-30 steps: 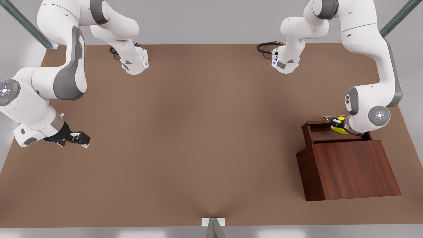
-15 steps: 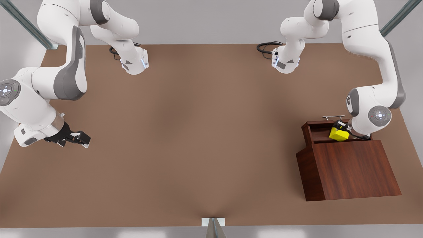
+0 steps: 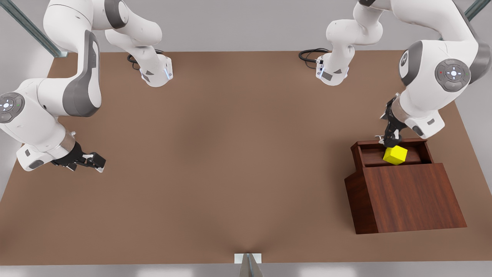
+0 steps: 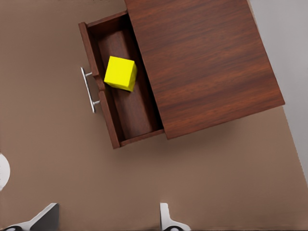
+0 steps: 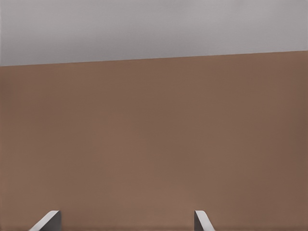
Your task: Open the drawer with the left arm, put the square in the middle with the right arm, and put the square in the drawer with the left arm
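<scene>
The yellow square [image 3: 395, 155] lies inside the open drawer [image 3: 359, 154], which is pulled out of the dark wooden box [image 3: 411, 196] at the front view's right. My left gripper [image 3: 389, 140] hangs open high above the square, apart from it. In the left wrist view the square [image 4: 120, 73] rests on the drawer [image 4: 137, 113] floor near the silver handle [image 4: 88, 90], far below the spread left gripper [image 4: 108, 224]. My right gripper [image 3: 94, 161] waits open and holds nothing, low over the table at the front view's left; the right gripper [image 5: 125, 222] faces bare tabletop.
The brown tabletop [image 3: 230, 154] stretches wide between the two arms. Both arm bases [image 3: 155, 73] [image 3: 332, 71] with black cables stand at the far edge. A small grey bracket [image 3: 248, 258] sits at the near edge. The box [image 4: 202, 62] stands close to the table's side edge.
My left gripper has let go of the square and risen out of the drawer, the arm lifting upward. The square now rests in the drawer. The right arm has not moved.
</scene>
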You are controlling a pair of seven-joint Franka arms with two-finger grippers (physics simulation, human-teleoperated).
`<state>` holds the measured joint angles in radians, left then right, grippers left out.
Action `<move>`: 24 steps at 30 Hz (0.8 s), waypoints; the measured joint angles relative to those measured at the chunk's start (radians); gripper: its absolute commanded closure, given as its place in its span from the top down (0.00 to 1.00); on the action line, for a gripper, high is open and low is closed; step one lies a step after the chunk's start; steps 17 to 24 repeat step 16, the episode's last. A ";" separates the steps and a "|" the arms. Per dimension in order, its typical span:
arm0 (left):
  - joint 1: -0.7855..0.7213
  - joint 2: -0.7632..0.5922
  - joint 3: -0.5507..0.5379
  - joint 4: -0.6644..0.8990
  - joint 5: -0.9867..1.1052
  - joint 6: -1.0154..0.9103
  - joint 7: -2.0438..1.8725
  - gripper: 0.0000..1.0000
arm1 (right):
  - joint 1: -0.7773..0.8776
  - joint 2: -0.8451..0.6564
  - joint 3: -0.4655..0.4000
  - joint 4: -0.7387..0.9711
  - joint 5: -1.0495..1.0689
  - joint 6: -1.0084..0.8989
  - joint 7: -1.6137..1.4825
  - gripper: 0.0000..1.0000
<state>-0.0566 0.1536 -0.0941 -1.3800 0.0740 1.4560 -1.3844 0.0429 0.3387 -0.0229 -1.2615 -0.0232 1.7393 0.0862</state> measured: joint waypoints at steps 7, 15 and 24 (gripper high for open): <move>0.000 0.022 -0.010 0.014 -0.046 -0.011 0.467 1.00 | 0.000 0.000 0.000 0.000 0.000 0.000 0.000 1.00; 0.002 0.018 -0.013 0.019 -0.029 -0.035 0.818 1.00 | 0.000 0.000 0.000 0.000 0.000 0.000 0.000 1.00; 0.000 0.018 -0.015 0.019 -0.027 -0.039 0.852 1.00 | 0.000 0.000 0.000 0.000 0.000 0.000 0.000 1.00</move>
